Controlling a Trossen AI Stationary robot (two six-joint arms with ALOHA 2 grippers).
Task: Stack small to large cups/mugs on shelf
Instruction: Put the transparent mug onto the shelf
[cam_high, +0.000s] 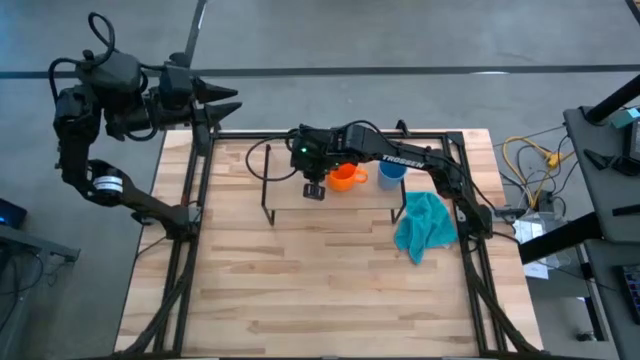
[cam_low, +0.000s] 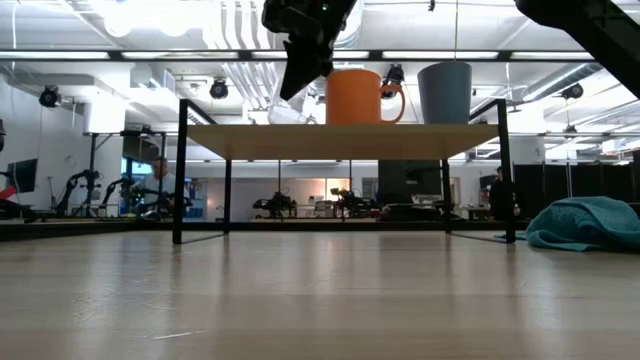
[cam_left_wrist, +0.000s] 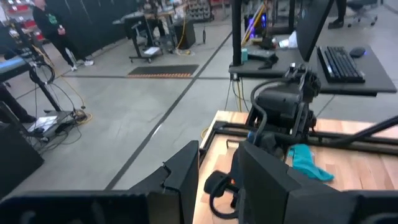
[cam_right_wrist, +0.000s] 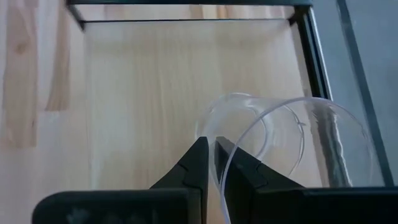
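Right wrist view shows us the right gripper (cam_right_wrist: 210, 163) with its two dark fingers pinched on the rim of the clear transparent glass (cam_right_wrist: 280, 149), which is tilted over the low light-wood shelf on black wire legs (cam_right_wrist: 149, 87). High view puts that gripper (cam_high: 313, 190) over the shelf's (cam_high: 285, 185) left part, just left of the orange handled mug (cam_high: 344, 178) and the light blue cup (cam_high: 391, 173), both upright on the shelf, with the crumpled teal cloth (cam_high: 425, 228) on the big wooden tabletop (cam_high: 300, 290) near the shelf's right end. We see the left gripper (cam_high: 222, 98) parked off the table's far-left corner, fingers apart.
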